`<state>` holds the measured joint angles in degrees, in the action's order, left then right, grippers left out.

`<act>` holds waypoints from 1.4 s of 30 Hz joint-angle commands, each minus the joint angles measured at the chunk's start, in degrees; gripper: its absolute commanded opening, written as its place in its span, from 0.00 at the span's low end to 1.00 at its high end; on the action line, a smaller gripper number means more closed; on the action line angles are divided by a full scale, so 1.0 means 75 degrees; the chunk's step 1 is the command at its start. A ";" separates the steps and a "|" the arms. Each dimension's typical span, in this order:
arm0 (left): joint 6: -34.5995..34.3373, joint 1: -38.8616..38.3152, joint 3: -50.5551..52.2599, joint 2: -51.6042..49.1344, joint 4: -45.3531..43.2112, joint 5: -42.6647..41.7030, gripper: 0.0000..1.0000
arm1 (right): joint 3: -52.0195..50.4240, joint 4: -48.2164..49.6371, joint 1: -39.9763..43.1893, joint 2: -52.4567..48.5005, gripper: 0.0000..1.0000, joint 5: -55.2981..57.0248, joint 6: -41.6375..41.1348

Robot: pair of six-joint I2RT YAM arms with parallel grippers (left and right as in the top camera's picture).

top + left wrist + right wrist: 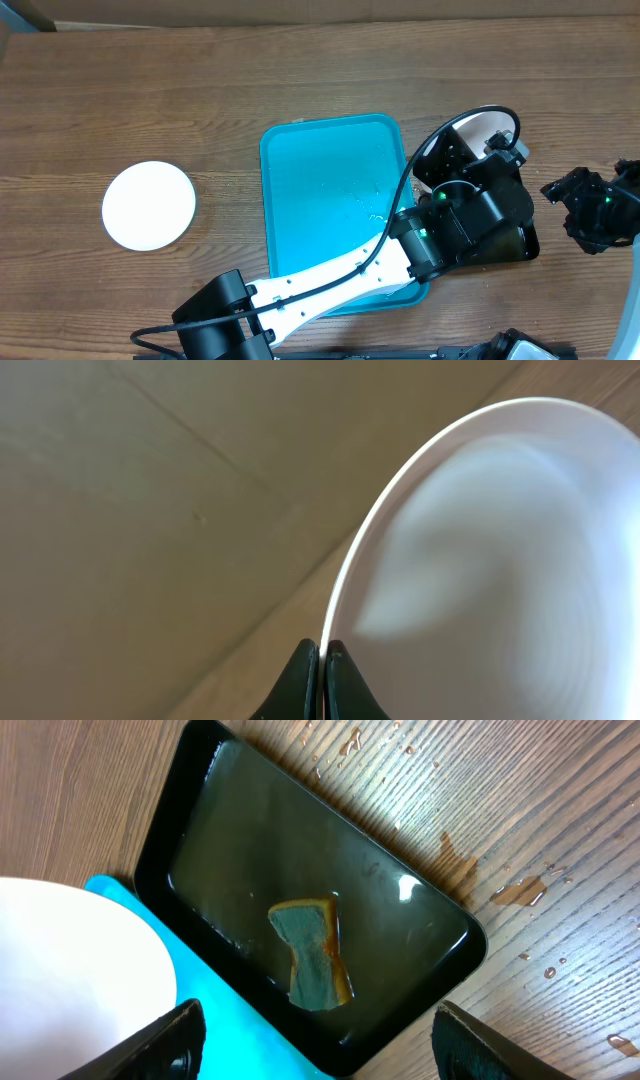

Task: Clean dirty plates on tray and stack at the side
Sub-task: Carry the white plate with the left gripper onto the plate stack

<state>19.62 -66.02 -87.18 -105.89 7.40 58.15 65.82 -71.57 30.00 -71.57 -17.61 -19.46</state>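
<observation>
My left gripper (452,162) is shut on the rim of a white plate (478,128) and holds it tilted on edge over the black tray, right of the cyan tray (320,190). In the left wrist view the jaws (322,660) pinch the plate's rim (500,560). A second white plate (149,205) lies flat on the table at the left. My right gripper (578,197) is open and empty at the right; its wrist view (315,1020) looks down past the held plate (70,980) and the cyan tray's corner (240,1040). No third plate shows.
A glossy black tray (200,810) holding water and a sponge (312,965) stands next to the cyan tray's right side; it also shows in the overhead view (525,245). Water drops (525,892) lie on the wooden table beside it.
</observation>
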 commanded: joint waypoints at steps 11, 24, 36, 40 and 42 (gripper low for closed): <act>-0.4459 0.0842 -0.0163 0.1848 0.3302 -0.1017 0.04 | 0.0119 -0.0020 0.0023 0.0055 0.74 -0.0009 0.0035; -0.7125 0.7667 -0.0119 0.3955 0.8361 -0.5394 0.04 | 0.0119 -0.0015 0.0023 0.0055 0.74 -0.0009 0.0035; -0.6417 1.3239 0.1909 0.3197 0.7446 -0.7058 0.04 | 0.0119 0.0020 0.0023 0.0055 0.74 -0.0009 0.0035; -0.6239 1.3892 0.2806 0.2754 0.6717 -0.7361 0.04 | 0.0119 0.0067 0.0023 0.0055 0.74 -0.0006 0.0032; -0.6239 1.3980 0.3112 0.2527 0.6400 -0.7373 0.04 | 0.0119 0.0073 0.0023 0.0055 0.74 -0.0006 0.0032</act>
<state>-29.17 37.91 -66.94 -84.88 57.52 6.39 65.82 -71.46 30.02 -71.57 -17.61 -19.44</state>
